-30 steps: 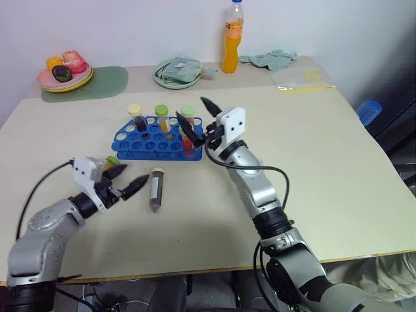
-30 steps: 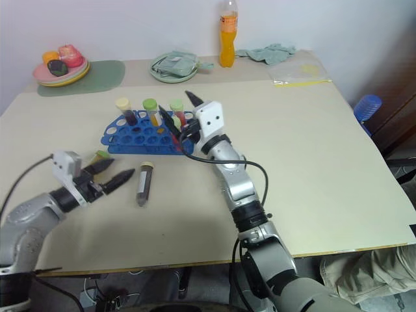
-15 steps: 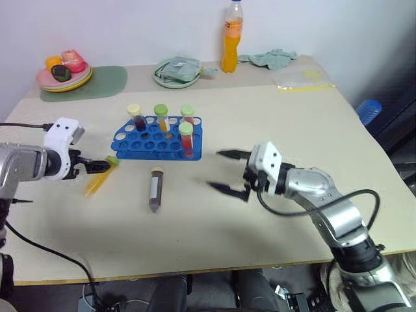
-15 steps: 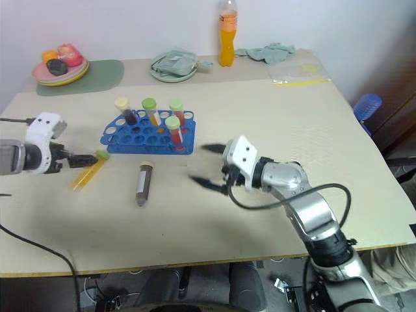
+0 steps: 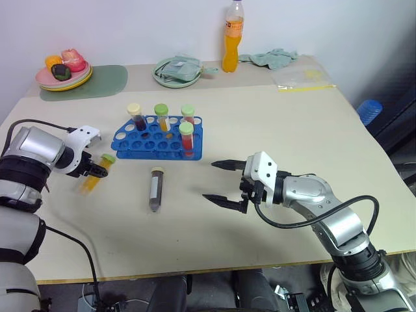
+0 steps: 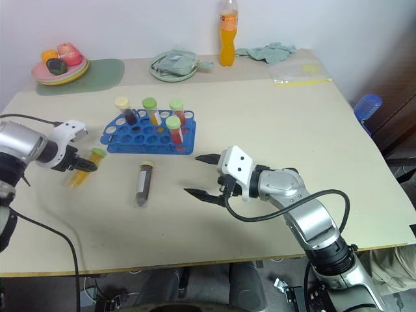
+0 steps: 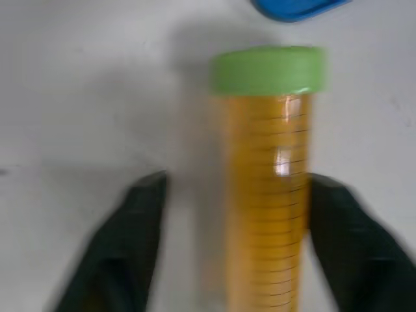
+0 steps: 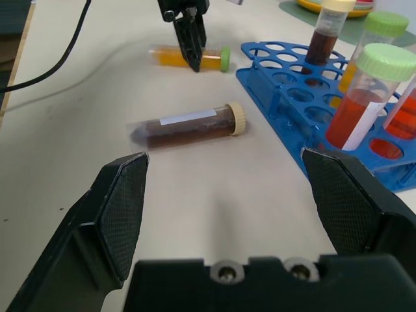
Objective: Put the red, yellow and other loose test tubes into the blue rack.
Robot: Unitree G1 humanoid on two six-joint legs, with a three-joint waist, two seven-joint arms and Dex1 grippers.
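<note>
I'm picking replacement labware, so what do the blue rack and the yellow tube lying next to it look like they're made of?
The blue rack: likely moulded plastic, uniform glossy blue with round holes. The yellow tube: probably clear plastic, printed graduation lines, a highlight on its wall, matte green screw cap.

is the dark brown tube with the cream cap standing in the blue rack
No, the dark brown tube with the cream cap lies flat on the table, in front of the blue plastic rack.

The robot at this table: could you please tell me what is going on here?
It is loading test tubes into the rack, where four tubes stand upright. The left tool is down at the yellow tube, which lies left of the rack. The right tool hovers open and empty. The brown tube lies loose in front of the rack.
</note>
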